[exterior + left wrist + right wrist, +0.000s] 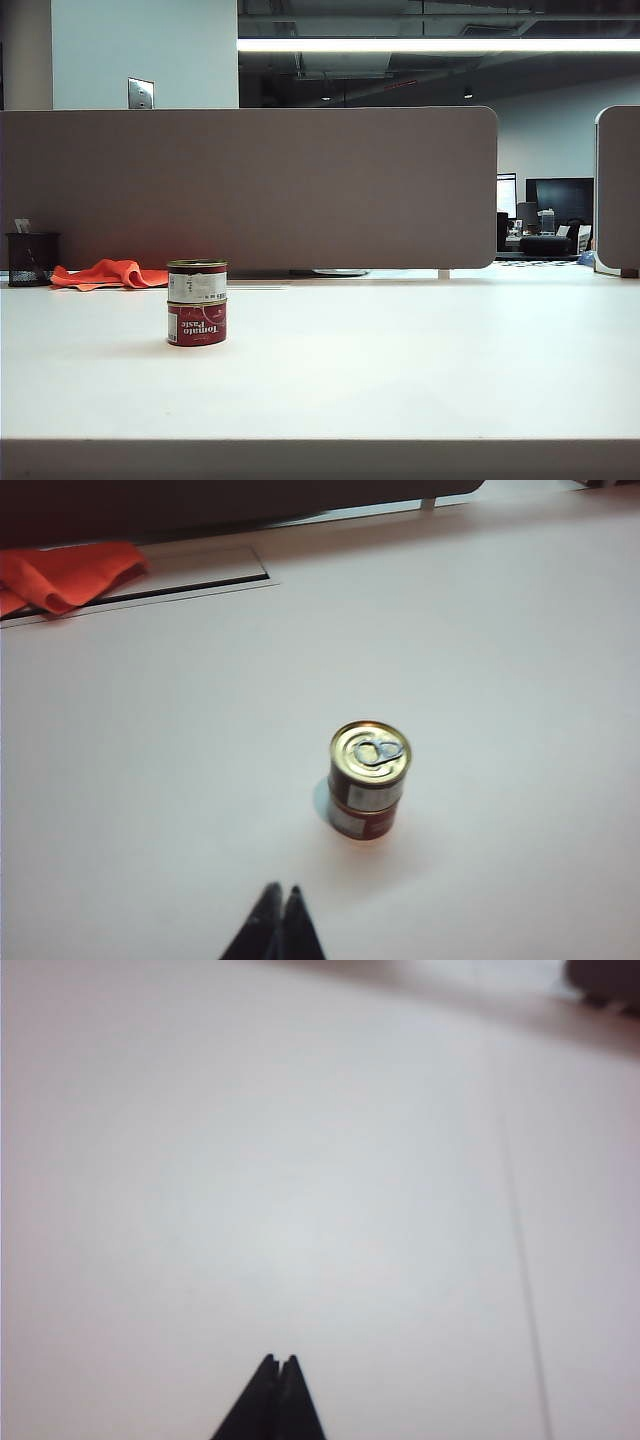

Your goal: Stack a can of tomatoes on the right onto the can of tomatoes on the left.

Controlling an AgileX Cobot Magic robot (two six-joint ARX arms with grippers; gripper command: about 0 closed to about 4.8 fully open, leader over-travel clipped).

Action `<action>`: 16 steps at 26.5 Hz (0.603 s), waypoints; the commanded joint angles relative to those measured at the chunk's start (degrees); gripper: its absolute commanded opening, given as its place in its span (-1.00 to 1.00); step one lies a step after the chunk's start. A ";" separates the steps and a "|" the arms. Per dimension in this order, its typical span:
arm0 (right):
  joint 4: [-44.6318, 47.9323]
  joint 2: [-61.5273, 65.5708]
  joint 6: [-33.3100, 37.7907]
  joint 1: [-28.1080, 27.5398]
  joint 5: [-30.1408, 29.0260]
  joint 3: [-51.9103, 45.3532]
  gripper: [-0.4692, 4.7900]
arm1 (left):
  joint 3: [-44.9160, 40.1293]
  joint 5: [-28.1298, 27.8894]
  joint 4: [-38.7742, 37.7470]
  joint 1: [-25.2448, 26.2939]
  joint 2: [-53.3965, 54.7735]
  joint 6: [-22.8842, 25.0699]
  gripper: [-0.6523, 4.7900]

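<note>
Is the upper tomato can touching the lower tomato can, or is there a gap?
Touching. The exterior view shows the upper can resting directly on the lower can, with no gap at the seam. The left wrist view agrees.

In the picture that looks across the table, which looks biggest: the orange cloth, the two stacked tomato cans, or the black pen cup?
1. Stacked tomato cans, which sit nearer the camera.
2. Orange cloth, the widest.
3. Black pen cup.

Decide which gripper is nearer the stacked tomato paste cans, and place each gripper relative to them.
Left. The left gripper, shut, hangs above the table with the stacked tomato paste cans just ahead of its tips. The right gripper, shut, sees only bare table, no cans.
</note>
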 commanded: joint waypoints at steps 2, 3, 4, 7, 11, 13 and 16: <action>17.55 -3.61 0.44 0.04 -1.20 -8.68 -0.84 | -4.96 -0.13 9.27 0.04 -0.02 1.03 -0.78; 21.27 -4.22 0.42 0.04 -1.95 -10.73 -0.84 | -6.49 -0.15 11.74 0.04 -0.02 1.03 -0.78; 24.59 -4.79 0.44 0.04 -2.89 -12.63 -0.84 | -7.45 -0.15 13.20 0.04 -0.04 1.03 -0.78; 34.82 -5.57 0.42 0.04 -6.43 -18.34 -0.84 | -11.63 -0.13 19.37 0.04 -0.02 1.01 -0.78; 41.70 -5.20 0.37 0.04 -8.61 -23.19 -0.84 | -16.13 -0.13 25.51 0.07 -0.04 0.13 -0.78; 43.34 -5.16 0.37 0.04 -7.96 -24.79 -0.84 | -18.36 -0.13 28.68 0.07 -0.04 -1.75 -0.78; 45.94 -5.40 0.37 0.02 -7.82 -27.04 -0.84 | -21.31 -0.15 33.03 0.07 -0.04 -4.24 -0.78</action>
